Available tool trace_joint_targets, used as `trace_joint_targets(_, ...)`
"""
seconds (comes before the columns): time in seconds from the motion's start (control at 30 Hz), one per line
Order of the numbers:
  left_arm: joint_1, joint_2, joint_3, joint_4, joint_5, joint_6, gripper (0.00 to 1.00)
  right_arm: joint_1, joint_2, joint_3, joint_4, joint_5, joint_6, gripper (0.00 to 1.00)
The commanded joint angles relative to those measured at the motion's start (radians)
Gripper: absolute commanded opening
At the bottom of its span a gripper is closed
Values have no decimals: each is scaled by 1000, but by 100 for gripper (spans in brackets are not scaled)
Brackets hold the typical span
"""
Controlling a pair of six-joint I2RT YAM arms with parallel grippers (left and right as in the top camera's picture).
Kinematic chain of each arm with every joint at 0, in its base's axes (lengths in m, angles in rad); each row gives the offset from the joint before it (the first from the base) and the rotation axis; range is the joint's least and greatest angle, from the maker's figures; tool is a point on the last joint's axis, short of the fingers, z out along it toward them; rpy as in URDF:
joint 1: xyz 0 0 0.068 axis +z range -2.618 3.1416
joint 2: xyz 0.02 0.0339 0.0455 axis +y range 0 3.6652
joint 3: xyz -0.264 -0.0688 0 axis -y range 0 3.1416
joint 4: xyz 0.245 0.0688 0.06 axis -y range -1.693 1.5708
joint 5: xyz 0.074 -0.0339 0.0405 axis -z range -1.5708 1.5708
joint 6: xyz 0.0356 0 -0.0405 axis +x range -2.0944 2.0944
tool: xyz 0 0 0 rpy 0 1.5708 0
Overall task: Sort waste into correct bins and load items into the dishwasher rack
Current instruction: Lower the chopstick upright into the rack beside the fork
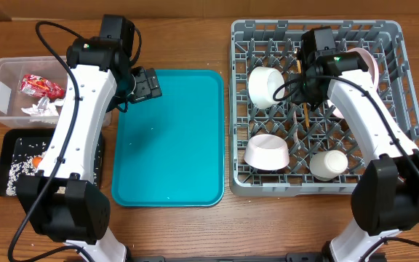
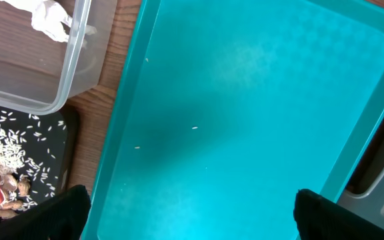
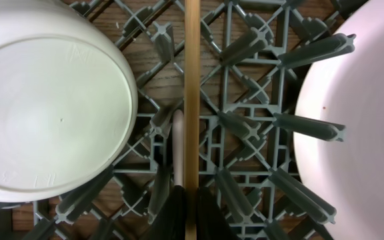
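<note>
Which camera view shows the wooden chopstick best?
The right wrist view: the chopstick runs up the frame over the dishwasher rack, pinched by the right gripper. Overhead shows only short brown pieces above and below that gripper; the left wrist view shows none.

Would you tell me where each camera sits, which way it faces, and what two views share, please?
Overhead: above the table, facing straight down on tub, black tray, teal tray and rack; left arm and right arm show.
Left wrist: on the left arm, facing down at the teal tray; the left gripper, open, shows its fingertips.
Right wrist: on the right arm, facing down into the rack; the right gripper shows, shut on the chopstick.
Shared: overhead and left wrist both see the teal tray.
</note>
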Motion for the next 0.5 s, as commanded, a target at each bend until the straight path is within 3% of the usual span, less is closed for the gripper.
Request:
trace_joint_targets(0.0,-9,10,22,1,-13,17,100,2,3,4,12,6,-2,4)
trace_joint_targets(0.47,-9,10,22,1,-13,18,100,3,3,4,32,54,1,6)
